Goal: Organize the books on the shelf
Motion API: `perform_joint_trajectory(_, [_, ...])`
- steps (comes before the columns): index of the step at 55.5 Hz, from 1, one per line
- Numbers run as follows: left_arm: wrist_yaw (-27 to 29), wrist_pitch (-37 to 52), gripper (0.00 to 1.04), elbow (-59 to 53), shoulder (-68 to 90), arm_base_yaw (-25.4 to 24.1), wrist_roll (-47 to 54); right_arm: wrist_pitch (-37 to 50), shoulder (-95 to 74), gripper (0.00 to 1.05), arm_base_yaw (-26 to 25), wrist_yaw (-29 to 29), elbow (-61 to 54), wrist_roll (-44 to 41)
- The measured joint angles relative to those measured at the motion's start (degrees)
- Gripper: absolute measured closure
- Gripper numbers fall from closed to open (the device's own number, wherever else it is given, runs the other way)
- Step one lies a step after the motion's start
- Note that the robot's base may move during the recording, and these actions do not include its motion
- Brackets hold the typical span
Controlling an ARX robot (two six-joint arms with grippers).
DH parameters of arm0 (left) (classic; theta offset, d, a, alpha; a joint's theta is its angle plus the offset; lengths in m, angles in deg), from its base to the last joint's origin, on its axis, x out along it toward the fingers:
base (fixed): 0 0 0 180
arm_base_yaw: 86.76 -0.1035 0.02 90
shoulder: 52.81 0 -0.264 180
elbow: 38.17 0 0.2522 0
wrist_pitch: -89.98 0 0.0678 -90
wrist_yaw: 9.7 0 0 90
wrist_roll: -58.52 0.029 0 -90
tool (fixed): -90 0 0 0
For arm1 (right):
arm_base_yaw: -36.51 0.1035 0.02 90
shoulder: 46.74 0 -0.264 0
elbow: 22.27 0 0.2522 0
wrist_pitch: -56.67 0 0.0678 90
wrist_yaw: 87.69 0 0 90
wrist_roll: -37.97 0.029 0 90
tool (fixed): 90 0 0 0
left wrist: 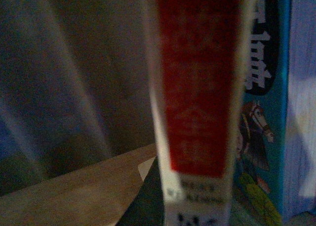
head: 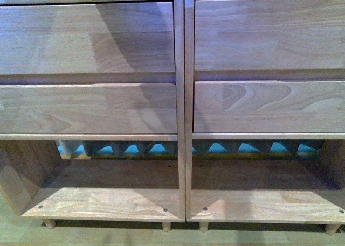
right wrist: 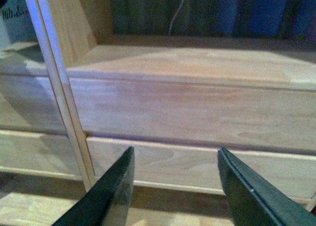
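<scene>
The light wood shelf (head: pixel 183 111) fills the front view, with four plain drawer fronts above two open bottom compartments; neither gripper shows there. In the dim left wrist view, my left gripper is shut on the book with the white and red spine (left wrist: pixel 200 102), which stands close to the camera and hides the jaws. A teal-covered book (left wrist: pixel 264 132) with a horse picture stands right beside it. In the right wrist view, my right gripper (right wrist: pixel 175 186) is open and empty, its dark fingers (right wrist: pixel 116 191) apart in front of a drawer front of the shelf (right wrist: pixel 197 112).
A wooden board (left wrist: pixel 69 191) lies under the held book. An open compartment (right wrist: pixel 197 58) sits above the drawers in the right wrist view, with dark blue cloth behind it. The shelf stands on short round legs (head: pixel 49 223) on a pale floor.
</scene>
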Motion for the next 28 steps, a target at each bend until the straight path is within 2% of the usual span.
perform_joint_trajectory(17, [-0.2,-0.4,0.98,0.0,0.1,0.7,-0.2,6.1,7.4,1.02,0.1,0.1,-14.5,0.0])
perform_joint_trajectory(28, [-0.3,-2.0,0.98,0.0,0.1,0.8,-2.2,8.0,11.9,1.02,0.1,0.0,-21.3,0.2])
